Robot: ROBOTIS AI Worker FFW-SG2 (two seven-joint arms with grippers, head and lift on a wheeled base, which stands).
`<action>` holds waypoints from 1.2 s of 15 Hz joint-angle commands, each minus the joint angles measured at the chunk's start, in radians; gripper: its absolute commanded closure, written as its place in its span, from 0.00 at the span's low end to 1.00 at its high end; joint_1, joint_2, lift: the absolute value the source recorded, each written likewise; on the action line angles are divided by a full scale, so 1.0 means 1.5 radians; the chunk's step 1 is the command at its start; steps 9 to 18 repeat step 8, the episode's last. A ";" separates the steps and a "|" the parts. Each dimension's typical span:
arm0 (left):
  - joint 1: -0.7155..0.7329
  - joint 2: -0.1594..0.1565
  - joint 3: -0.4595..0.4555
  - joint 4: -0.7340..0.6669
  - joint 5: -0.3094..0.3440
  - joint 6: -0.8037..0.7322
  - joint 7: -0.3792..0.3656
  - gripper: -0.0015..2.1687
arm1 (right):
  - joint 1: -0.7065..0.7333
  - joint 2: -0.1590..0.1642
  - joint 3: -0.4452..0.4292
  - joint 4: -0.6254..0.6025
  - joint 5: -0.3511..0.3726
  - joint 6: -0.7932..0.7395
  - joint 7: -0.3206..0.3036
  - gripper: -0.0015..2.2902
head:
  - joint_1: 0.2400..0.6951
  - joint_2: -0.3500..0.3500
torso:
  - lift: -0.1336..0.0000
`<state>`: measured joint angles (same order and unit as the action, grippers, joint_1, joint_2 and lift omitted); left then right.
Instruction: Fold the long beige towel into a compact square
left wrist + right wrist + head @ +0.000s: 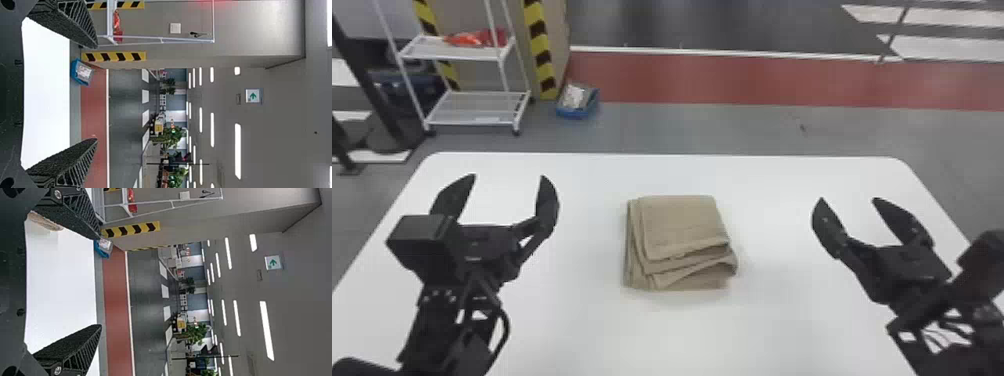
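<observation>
The beige towel (682, 225) lies folded in a compact, roughly square stack at the middle of the white table, its layers fanning a little at the near and left edges. To its left, my left gripper (507, 177) is open with nothing between its fingers. My right gripper (847, 200) stands open and empty on the towel's right, apart from it. In the left wrist view, the left gripper (97, 92) has its fingers wide apart. The right wrist view has the right gripper (100, 282) spread as well, with an edge of the towel (45, 221) beside one finger.
The white table (572, 320) has rounded far corners. Beyond it on the floor are a white wire shelf (477, 109) at the far left and a blue bin (577, 101). Bare tabletop lies between each gripper and the towel.
</observation>
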<state>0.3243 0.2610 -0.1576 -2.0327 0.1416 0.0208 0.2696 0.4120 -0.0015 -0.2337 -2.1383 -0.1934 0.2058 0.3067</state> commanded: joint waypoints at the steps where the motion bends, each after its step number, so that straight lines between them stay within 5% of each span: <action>1: -0.002 0.002 -0.001 0.000 -0.001 0.002 0.000 0.02 | -0.001 0.002 -0.005 0.001 0.002 0.006 0.000 0.04 | 1.00 0.41 | 0.07; 18: -0.006 -0.008 -0.015 0.006 -0.019 -0.022 -0.005 0.02 | -0.023 0.002 -0.002 0.015 -0.003 -0.003 0.020 0.04 | 1.00 0.40 | 0.07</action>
